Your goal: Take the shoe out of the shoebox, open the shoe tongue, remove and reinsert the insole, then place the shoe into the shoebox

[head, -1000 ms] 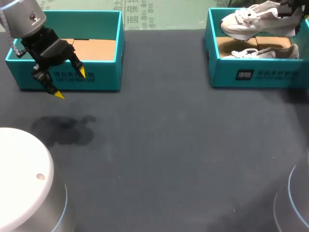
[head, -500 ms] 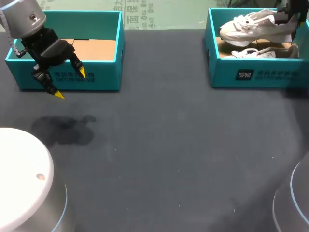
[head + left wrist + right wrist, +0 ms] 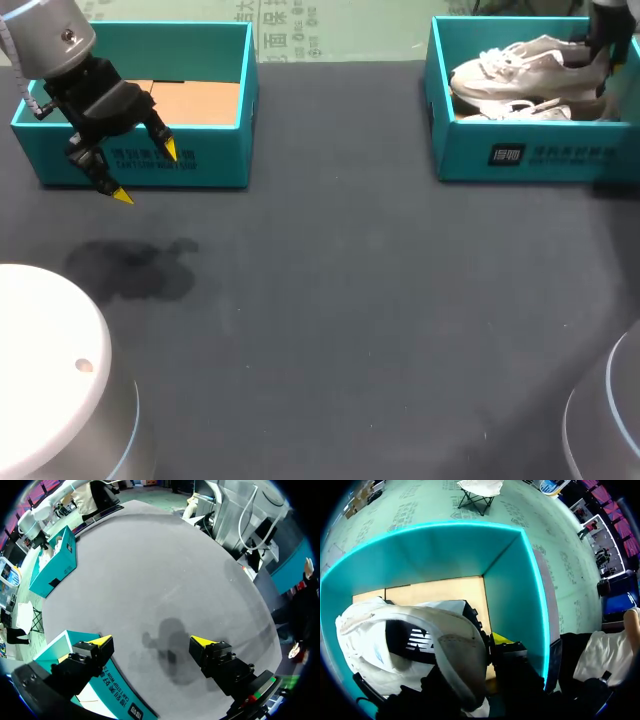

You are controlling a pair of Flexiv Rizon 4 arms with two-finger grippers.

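While right claw (image 3: 601, 52) grips it, shoe (image 3: 520, 66) points leftward

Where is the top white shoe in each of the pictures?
Head view: upper white shoe in the teal shoebox at far right.
Left wrist view: a small white patch in that shoebox, far ahead.
Right wrist view: shoe at the right gripper, inside the shoebox.
Shared landmark: the teal shoebox.

Broad stretch of table (image 3: 340, 300) between left box (image 3: 215, 165) and shoebox (image 3: 560, 155), shoe (image 3: 520, 62) crowding the shoebox

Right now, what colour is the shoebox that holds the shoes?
The shoebox is teal; the head view shows it best.
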